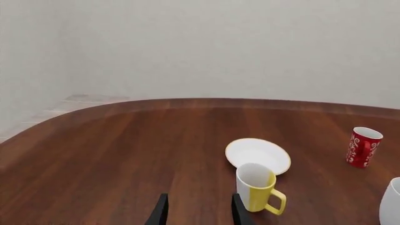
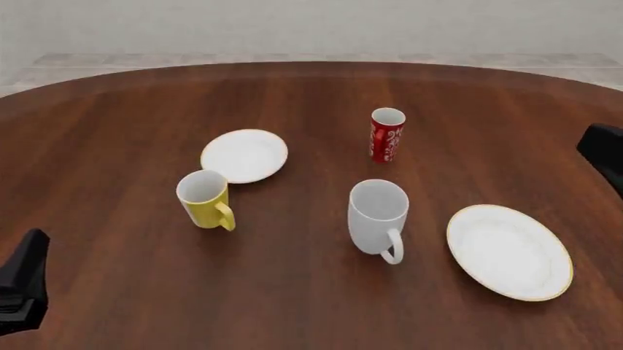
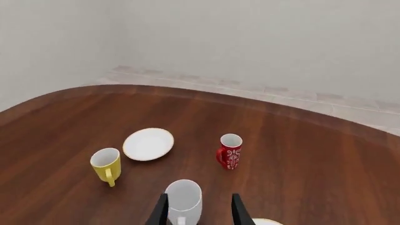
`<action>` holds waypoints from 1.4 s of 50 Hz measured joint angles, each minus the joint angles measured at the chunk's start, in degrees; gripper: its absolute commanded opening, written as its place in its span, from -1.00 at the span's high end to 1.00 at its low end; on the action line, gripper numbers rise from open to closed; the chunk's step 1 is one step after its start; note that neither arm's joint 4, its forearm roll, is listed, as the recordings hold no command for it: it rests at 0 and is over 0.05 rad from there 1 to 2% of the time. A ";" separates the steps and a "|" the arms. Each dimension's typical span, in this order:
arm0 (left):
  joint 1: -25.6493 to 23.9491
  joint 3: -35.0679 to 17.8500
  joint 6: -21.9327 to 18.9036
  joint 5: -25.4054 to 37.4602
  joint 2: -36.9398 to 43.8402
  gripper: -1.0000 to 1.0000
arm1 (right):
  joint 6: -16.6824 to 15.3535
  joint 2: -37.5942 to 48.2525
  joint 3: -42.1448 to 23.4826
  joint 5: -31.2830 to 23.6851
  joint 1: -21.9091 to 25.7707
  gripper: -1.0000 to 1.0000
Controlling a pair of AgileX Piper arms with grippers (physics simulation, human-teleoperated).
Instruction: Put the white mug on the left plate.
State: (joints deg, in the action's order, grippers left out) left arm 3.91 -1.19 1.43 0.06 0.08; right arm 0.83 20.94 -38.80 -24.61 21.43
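Note:
The white mug [image 2: 378, 211] stands upright at the table's middle, its handle toward the near side. The left plate [image 2: 244, 155], small and gold-rimmed, lies empty to its far left. The mug shows in the right wrist view [image 3: 183, 199], framed between my right gripper's [image 3: 198, 202] open fingers but still ahead of them. The plate shows there too [image 3: 148, 144]. My left gripper [image 1: 198, 204] is open and empty, with the plate [image 1: 257, 155] ahead and the mug's edge [image 1: 391, 204] at the frame's side. In the front view only arm parts show: left [image 2: 22, 281], right [image 2: 603, 149].
A yellow mug [image 2: 204, 198] stands just in front of the left plate, close to its rim. A red patterned cup [image 2: 387, 135] stands behind the white mug. A larger gold-rimmed plate [image 2: 509, 250] lies empty at the near right. The table edge curves round the far side.

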 measured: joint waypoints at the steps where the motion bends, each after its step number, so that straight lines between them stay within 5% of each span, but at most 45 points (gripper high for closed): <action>1: 0.02 -0.02 0.02 0.00 0.00 -1.00 | -0.06 0.29 -0.39 -0.29 0.24 -1.00; 32: 0.63 -0.39 0.81 -0.17 0.10 -1.00 | -0.38 6.74 -7.77 -6.72 3.63 -1.00; 70: 0.58 -0.57 1.34 -0.01 0.10 -1.00 | 1.50 11.79 -1.67 -2.78 2.59 -1.00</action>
State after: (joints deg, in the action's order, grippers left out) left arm 4.49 -1.76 2.76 0.05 0.17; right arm 2.33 32.73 -40.47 -27.40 24.02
